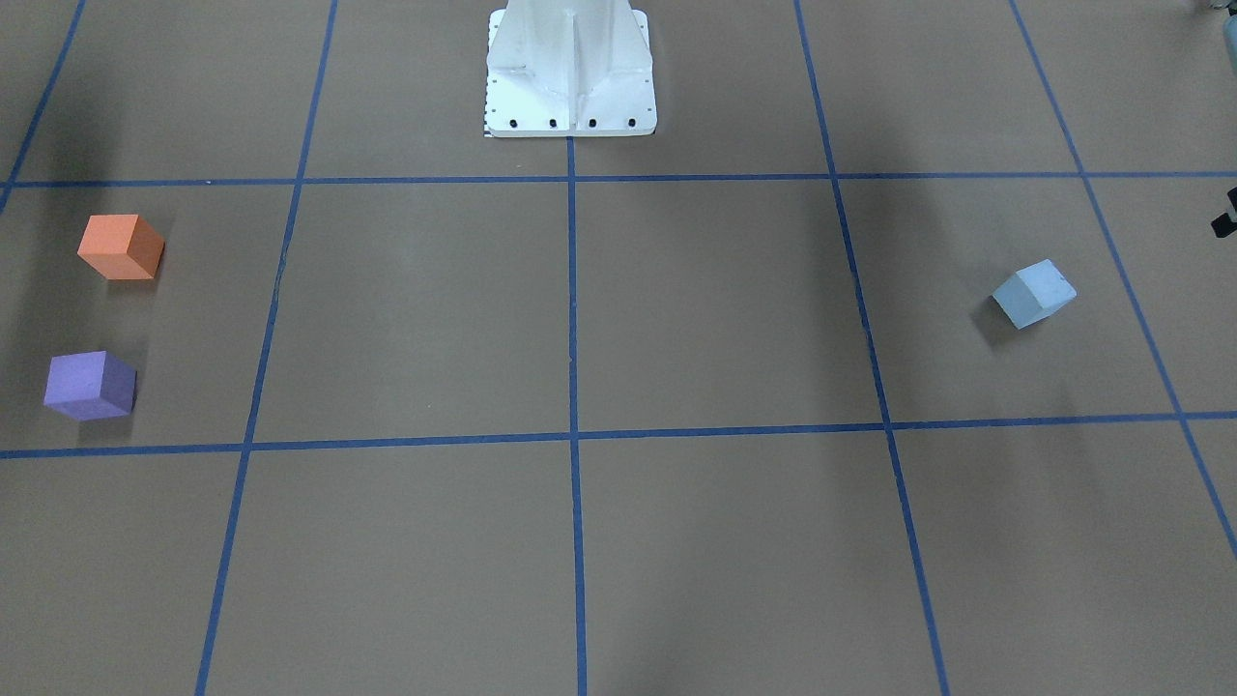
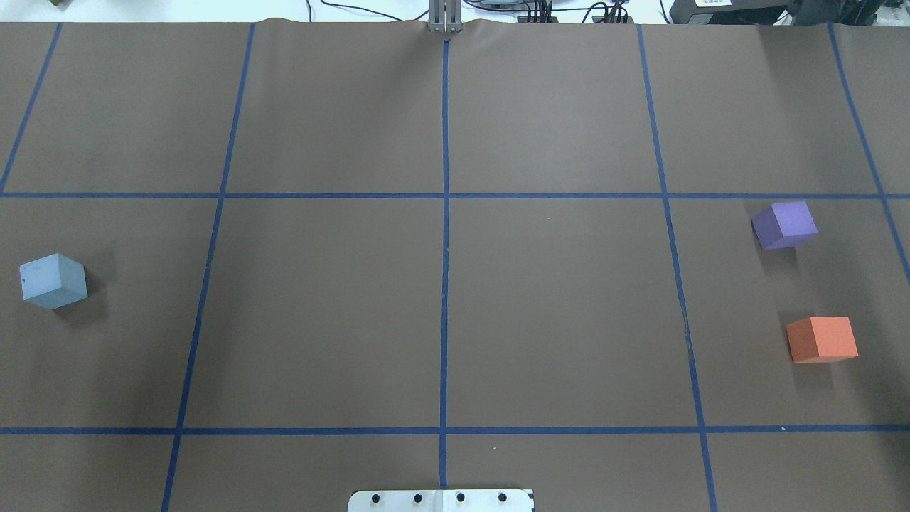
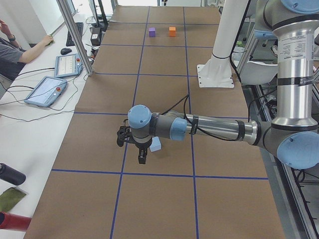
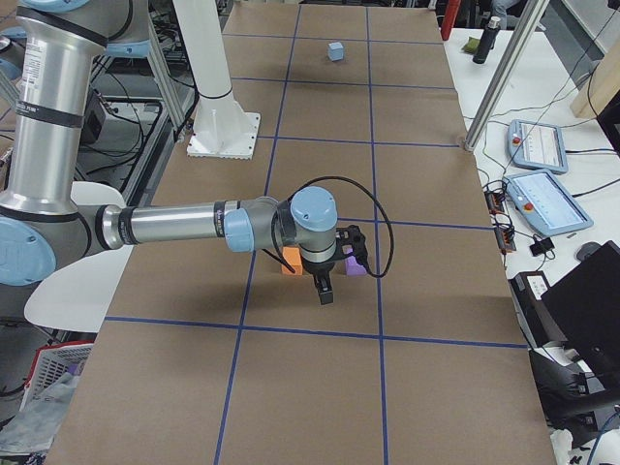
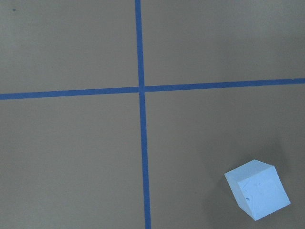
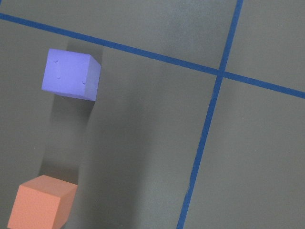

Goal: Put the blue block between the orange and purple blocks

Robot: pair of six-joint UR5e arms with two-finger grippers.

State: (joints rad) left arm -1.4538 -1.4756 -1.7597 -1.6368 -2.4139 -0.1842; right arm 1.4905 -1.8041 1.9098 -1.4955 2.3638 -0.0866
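The light blue block (image 2: 53, 281) lies alone at the table's left end; it also shows in the front view (image 1: 1034, 294) and in the left wrist view (image 5: 258, 195). The purple block (image 2: 784, 225) and the orange block (image 2: 822, 339) lie apart at the right end, with a bare gap between them, as the right wrist view shows (image 6: 71, 74) (image 6: 42, 204). My left gripper (image 3: 141, 157) hangs well above the table beside the blue block (image 3: 155, 144). My right gripper (image 4: 324, 291) hangs above the orange (image 4: 290, 263) and purple (image 4: 355, 266) blocks. I cannot tell whether either gripper is open or shut.
The table is brown paper with a blue tape grid (image 2: 445, 284). The white robot base (image 1: 570, 72) stands at the middle of the robot's edge. Tablets, cables and an operator (image 3: 15, 50) are on a side table past the far edge.
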